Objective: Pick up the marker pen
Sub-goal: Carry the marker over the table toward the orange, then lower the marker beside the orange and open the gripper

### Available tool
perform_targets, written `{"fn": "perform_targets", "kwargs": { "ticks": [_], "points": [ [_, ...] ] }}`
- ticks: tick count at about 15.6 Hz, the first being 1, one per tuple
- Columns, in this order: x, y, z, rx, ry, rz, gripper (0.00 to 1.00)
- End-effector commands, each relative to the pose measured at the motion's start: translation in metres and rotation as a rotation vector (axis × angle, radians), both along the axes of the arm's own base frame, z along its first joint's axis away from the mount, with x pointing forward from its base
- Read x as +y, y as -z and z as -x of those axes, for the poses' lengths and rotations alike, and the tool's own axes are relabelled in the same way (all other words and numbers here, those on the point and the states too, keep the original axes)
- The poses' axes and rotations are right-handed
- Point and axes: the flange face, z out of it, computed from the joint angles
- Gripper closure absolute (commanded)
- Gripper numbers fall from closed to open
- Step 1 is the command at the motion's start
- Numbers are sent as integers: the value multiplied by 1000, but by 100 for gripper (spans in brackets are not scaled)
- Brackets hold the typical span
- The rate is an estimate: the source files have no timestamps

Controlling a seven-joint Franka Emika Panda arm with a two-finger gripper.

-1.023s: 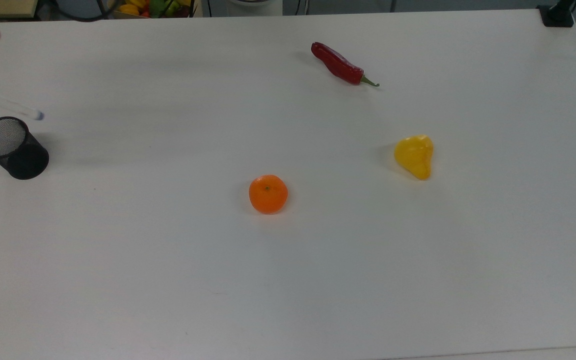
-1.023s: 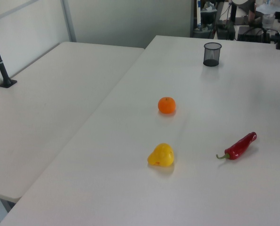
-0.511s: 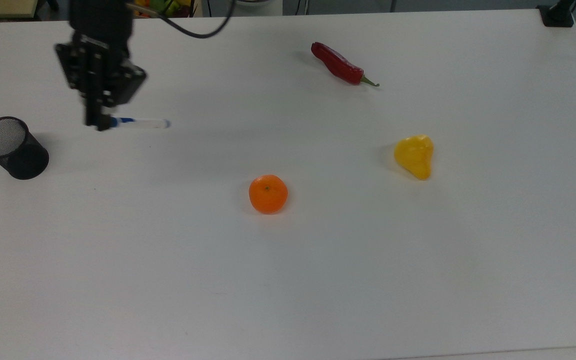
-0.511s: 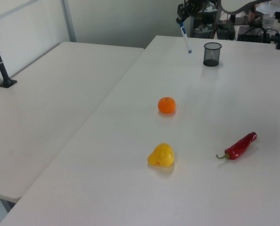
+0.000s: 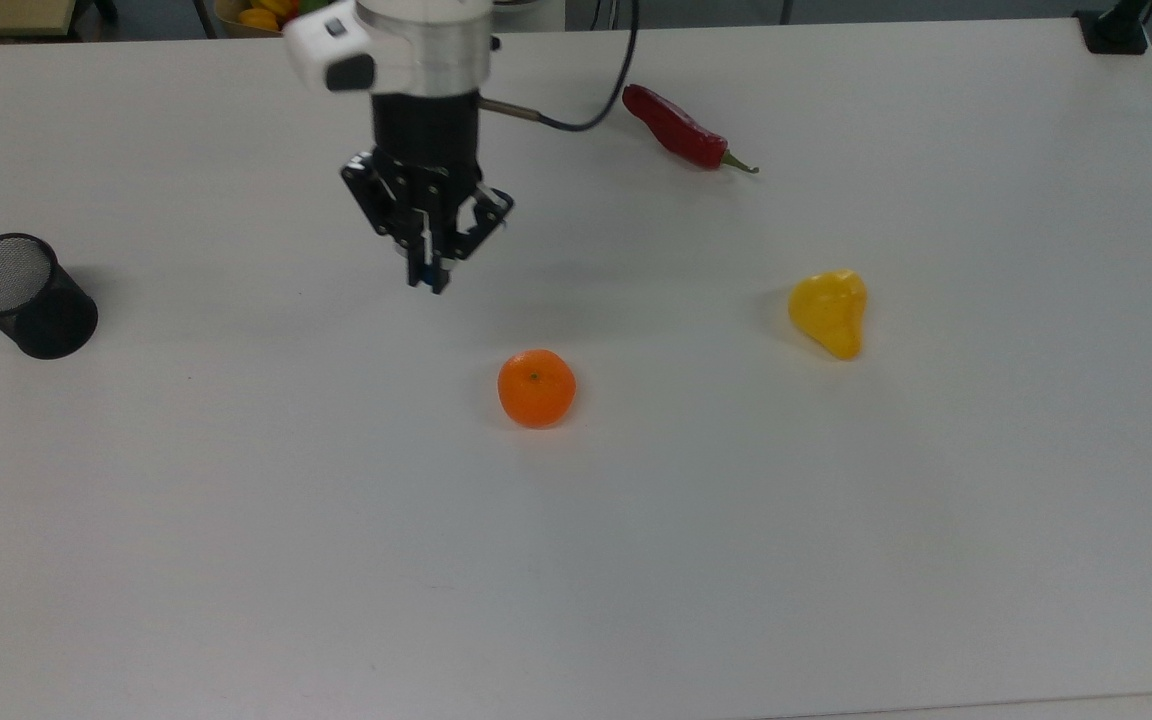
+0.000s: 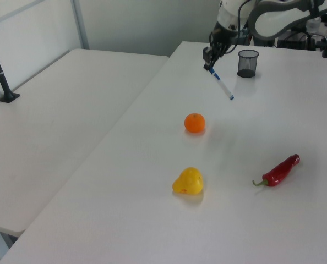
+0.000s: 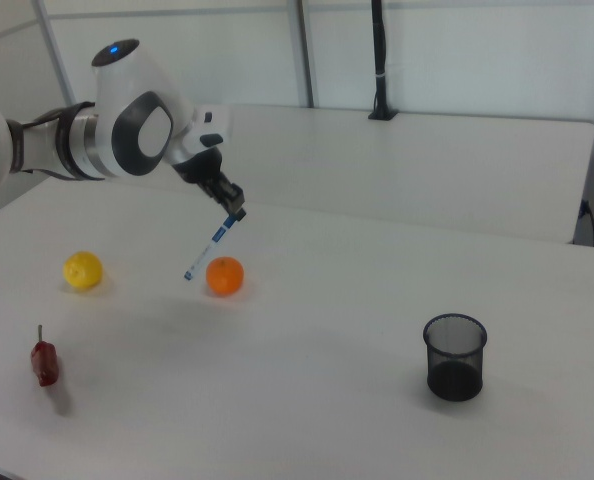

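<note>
Since the earlier frame the end effector has been carried away from the mesh cup, pinching the marker pen aloft near the orange. Pen taken; a set-down spot is judged next.

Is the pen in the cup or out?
Out. The tool holds the pen in the air, slanting down, apart from the cup.

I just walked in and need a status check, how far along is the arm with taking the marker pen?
Done: the gripper has the marker pen clamped by its upper end, off the table, hanging tilted in the left view. In hand: carrying it in the air, between the mesh cup and the orange in the top view. Left: nothing obvious beyond keeping hold.
</note>
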Motion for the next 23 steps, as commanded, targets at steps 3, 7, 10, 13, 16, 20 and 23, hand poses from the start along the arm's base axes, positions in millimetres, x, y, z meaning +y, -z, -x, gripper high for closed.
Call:
{"fn": "perform_targets", "kwargs": {
  "ticks": [3, 7, 10, 13, 16, 20, 23],
  "points": [
    [35, 66, -4, 118, -87, 1, 100],
    [47, 95, 3, 174, -182, 28, 100],
    [49, 114, 3, 210, -266, 52, 100],
    [54, 131, 3, 239, -303, 58, 100],
    [57, 143, 4, 258, -335, 64, 100],
    [61, 146, 4, 262, -339, 63, 86],
    [61, 146, 4, 262, -329, 60, 26]
  ]
}}
